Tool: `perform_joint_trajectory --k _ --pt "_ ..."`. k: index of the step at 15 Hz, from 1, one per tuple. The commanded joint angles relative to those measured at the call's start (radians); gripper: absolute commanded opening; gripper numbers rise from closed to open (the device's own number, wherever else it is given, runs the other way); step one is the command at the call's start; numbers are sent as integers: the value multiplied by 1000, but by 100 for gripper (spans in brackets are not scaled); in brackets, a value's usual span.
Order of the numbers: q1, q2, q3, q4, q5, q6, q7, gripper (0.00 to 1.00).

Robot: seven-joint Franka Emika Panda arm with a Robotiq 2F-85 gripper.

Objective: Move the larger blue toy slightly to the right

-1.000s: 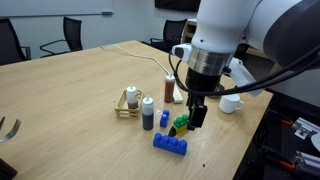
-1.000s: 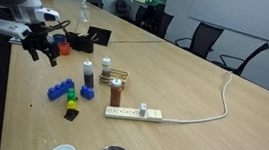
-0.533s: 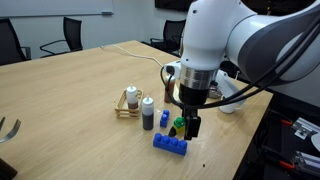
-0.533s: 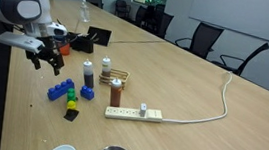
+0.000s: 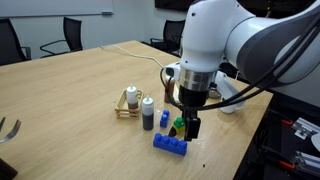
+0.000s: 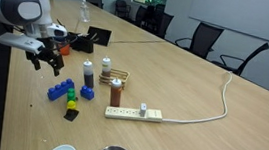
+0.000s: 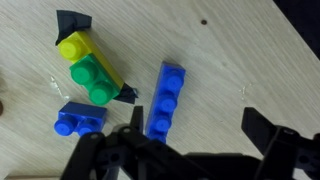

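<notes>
Wrist view: I'm looking down past the gripper (image 7: 195,128) at the wooden bench (image 7: 230,60). Its two dark fingers stand spread wide at the bottom of the picture and hold nothing. The larger blue toy (image 7: 166,100) lies flat on the bench with its row of studs up. Its long axis runs almost top to bottom in this view, leaning a little. Its near end sits just inside one finger (image 7: 128,135), well clear of the opposite finger. I cannot tell from here whether that finger touches it.

Beside the brick lies the green-and-yellow toy (image 7: 90,68), set at a slant, with a small dark piece (image 7: 72,22) at its yellow end. The small blue block (image 7: 80,118) lies just below that toy, apart from the long brick.

In both exterior views the gripper (image 5: 193,125) (image 6: 45,66) hangs open above the toys, pointing down. The larger blue toy (image 5: 170,145) (image 6: 60,89) rests on the bench below it, near the bench edge. Close by are the green-and-yellow toy (image 5: 180,125) (image 6: 70,100) and the small blue block (image 5: 164,118) (image 6: 87,92).

Farther in stand two white-capped bottles (image 5: 147,112) (image 5: 133,99) by a small wooden rack (image 5: 124,106). In an exterior view a white power strip (image 6: 136,112) lies beyond them. A white mug (image 5: 231,103) stands near the arm's base.
</notes>
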Motion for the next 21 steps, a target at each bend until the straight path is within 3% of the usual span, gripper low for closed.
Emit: perform_joint_trajectory --k 1,8,21 --pt "20 25 -24 10 -8 36 13 100" --pt "34 161 -60 77 -49 136 -19 100" --pt "92 296 -110 180 -116 90 -38 100"
